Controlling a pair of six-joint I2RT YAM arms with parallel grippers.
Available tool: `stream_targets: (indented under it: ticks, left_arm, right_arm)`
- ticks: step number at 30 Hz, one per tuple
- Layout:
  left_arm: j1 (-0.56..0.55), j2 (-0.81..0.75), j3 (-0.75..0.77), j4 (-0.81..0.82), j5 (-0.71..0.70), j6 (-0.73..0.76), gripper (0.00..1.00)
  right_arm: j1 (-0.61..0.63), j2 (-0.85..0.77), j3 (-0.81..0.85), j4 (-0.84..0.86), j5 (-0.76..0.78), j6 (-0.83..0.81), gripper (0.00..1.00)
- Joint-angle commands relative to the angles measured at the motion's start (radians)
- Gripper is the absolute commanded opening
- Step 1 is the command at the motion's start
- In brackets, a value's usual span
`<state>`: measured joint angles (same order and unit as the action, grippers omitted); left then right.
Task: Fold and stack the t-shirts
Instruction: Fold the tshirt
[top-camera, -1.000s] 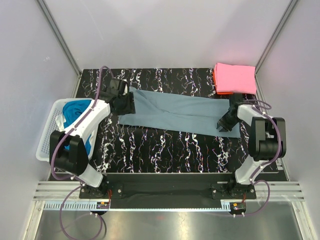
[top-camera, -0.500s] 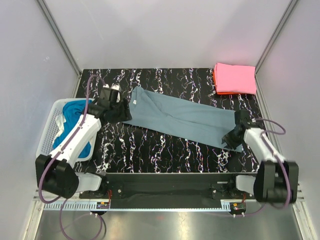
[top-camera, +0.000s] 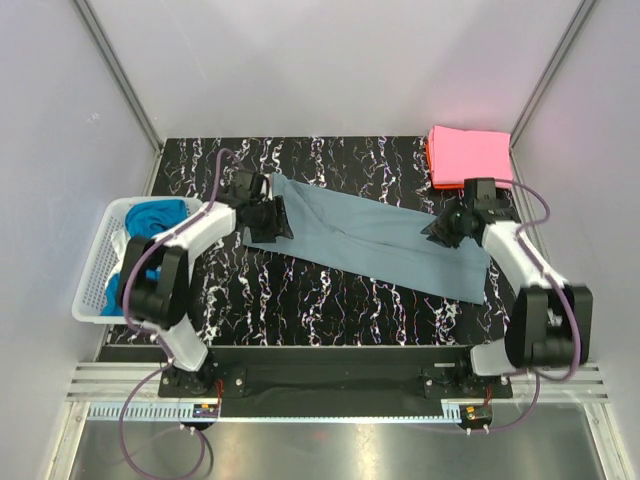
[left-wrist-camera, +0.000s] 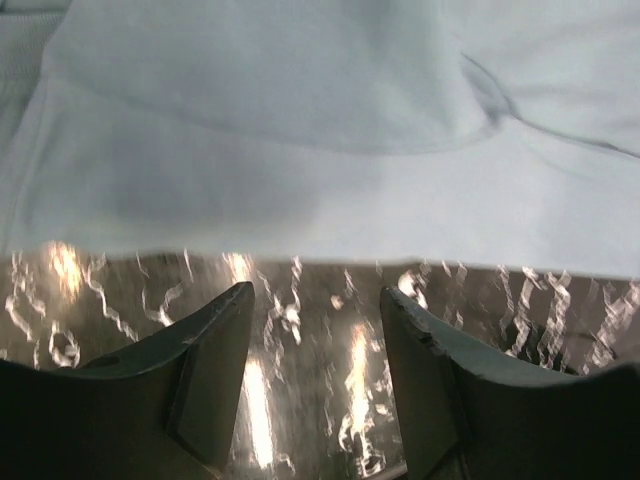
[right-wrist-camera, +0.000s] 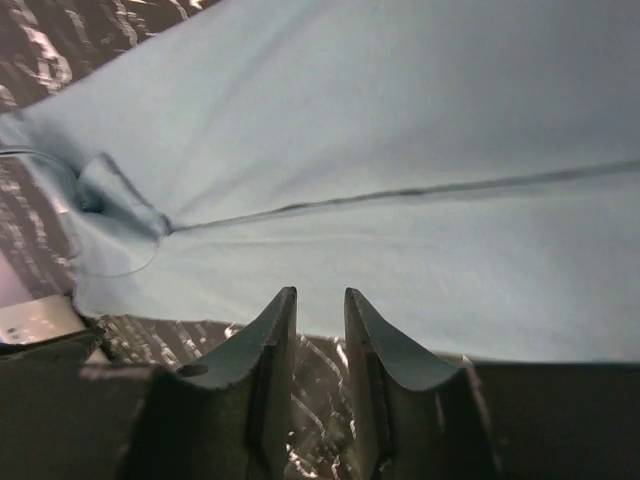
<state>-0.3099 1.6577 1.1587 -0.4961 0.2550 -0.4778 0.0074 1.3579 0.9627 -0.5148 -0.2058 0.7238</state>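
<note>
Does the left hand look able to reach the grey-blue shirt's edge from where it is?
Probably yes: the left hand is open, and the edge of the grey-blue shirt lies just ahead of it, with nothing between.

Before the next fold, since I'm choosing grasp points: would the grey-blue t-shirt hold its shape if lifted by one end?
Probably not: the grey-blue t-shirt lies flat with soft creases, so it would likely droop. It looks thin, probably light. On the glossy table it may slide.
</note>
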Motion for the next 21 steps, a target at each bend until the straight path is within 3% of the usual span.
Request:
stream_targets:
  ticks: [1, 10, 21]
  left_arm:
    - [0.002, 0.086, 0.071, 0.033, -0.060, -0.030, 0.58]
    - [0.025, 0.228, 0.107, -0.076, -0.348, -0.068, 0.58]
    - [0.028, 0.148, 0.041, -0.124, -0.385, -0.076, 0.59]
  right_arm:
    - [0.019, 0.124, 0.070, 0.013, -0.005, -0.067, 0.32]
    - [-0.001, 0.257, -0.051, 0.013, 0.200, -0.015, 0.27]
    - [-0.032, 0.103, -0.214, -0.057, 0.361, 0.043, 0.27]
